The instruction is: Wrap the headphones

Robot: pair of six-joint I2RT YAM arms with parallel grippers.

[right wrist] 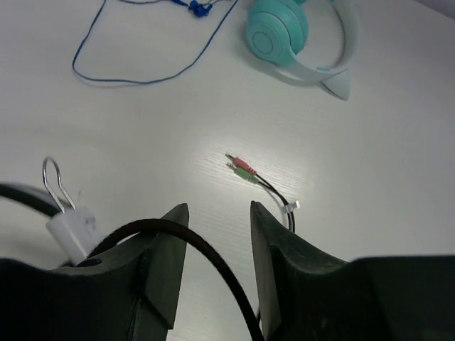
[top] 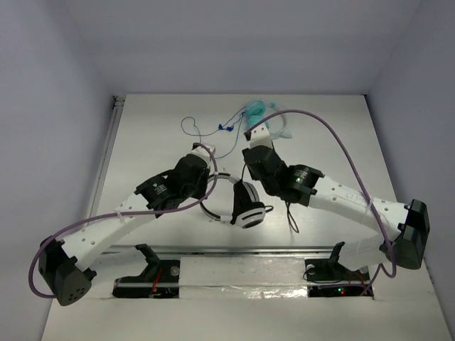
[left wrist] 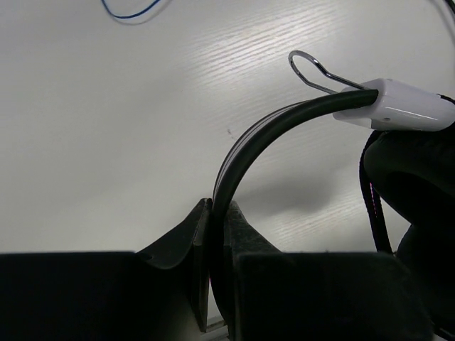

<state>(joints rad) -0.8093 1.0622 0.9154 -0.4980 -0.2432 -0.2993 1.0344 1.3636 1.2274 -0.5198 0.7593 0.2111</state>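
The headphones [top: 249, 209] sit near the middle of the table [top: 334, 142], a bit toward its near edge, between the two arms. One round white earcup with a black pad faces up. The thin black headband [left wrist: 256, 135] curves away from it to the left.

The left pincer [left wrist: 213, 213] is closed tight on that headband, which rises from between the fingers up to a white end piece.

The headphones' dark cable [right wrist: 213, 263] runs over one finger of the right pincer [right wrist: 219, 213] and down into the gap. That pincer's jaws stand partly apart and squeeze nothing. The cable's red and green plugs [right wrist: 242, 167] lie flat on the table just past the fingers.

Near the far edge lie teal headphones [right wrist: 277, 32]. The thin blue cable [right wrist: 128, 78] of separate earbuds loops to the left of them.
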